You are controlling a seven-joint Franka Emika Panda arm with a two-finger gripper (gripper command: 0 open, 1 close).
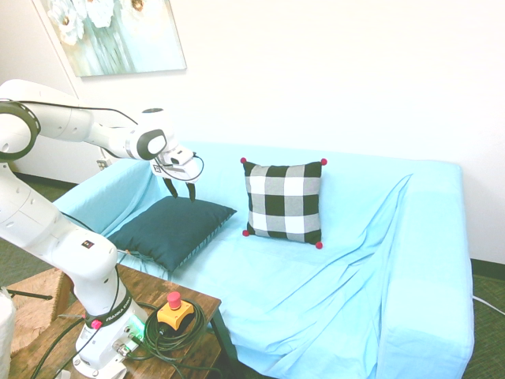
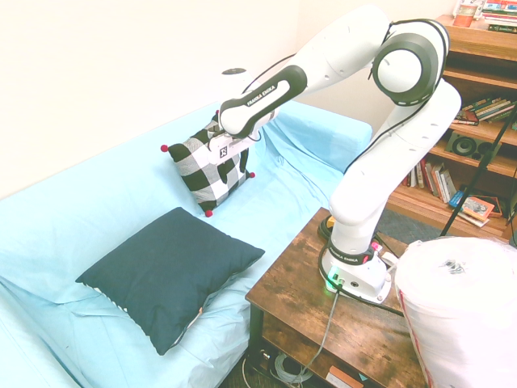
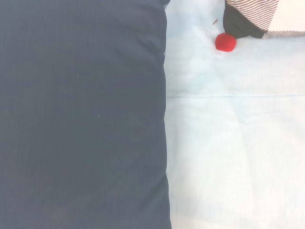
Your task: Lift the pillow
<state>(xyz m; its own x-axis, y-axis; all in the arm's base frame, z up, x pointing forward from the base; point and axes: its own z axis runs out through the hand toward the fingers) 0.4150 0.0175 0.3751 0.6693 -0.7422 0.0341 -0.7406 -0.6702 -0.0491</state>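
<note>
Pale blue cloth drapes the sofa (image 1: 260, 304) against a white wall; the teal pillow (image 1: 170, 230) lies plain face up on its seat, apart from the checked cushion (image 1: 284, 202). Reaching is the step, as I judge it; I'd line the gripper (image 1: 180, 197) up over one edge, so the fingertips can straddle it, then lower until a good fold of fabric and filling sits between them; a shallow pinch could slip off the smooth cover, so I'd close firmly and raise slowly. On my screens the arm (image 1: 71, 253) stretches out from the wooden table (image 2: 315, 283), its wrist bent so the fingers point down by the pillow; they're spread, with nothing between them.
</note>
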